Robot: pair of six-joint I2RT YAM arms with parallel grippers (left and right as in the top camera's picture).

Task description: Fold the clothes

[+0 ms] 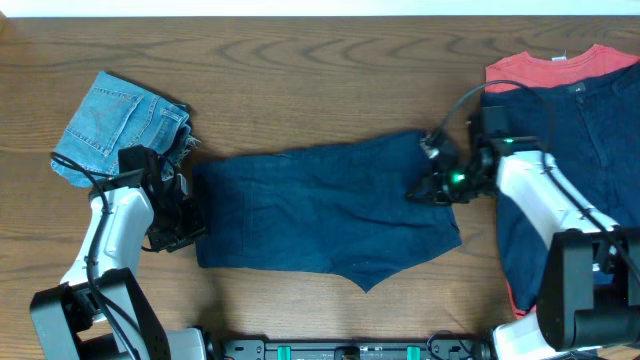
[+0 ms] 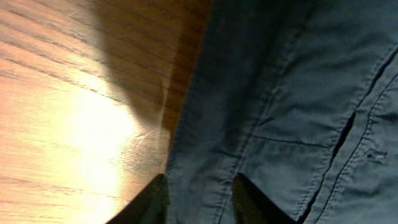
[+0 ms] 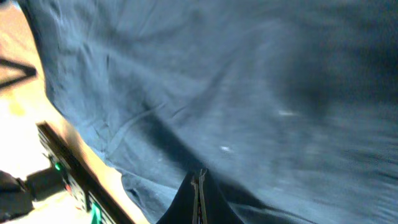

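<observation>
Dark navy shorts lie folded in half lengthwise in the middle of the table. My left gripper is at their left edge. In the left wrist view its two fingers are apart, with the hem of the shorts lying between them. My right gripper is at the shorts' right edge. In the right wrist view its fingertips are pressed together above the shorts' cloth, with a crease running to them.
Folded light blue jeans sit at the back left, close to my left arm. A pile with a red shirt and a dark navy garment lies at the right, under my right arm.
</observation>
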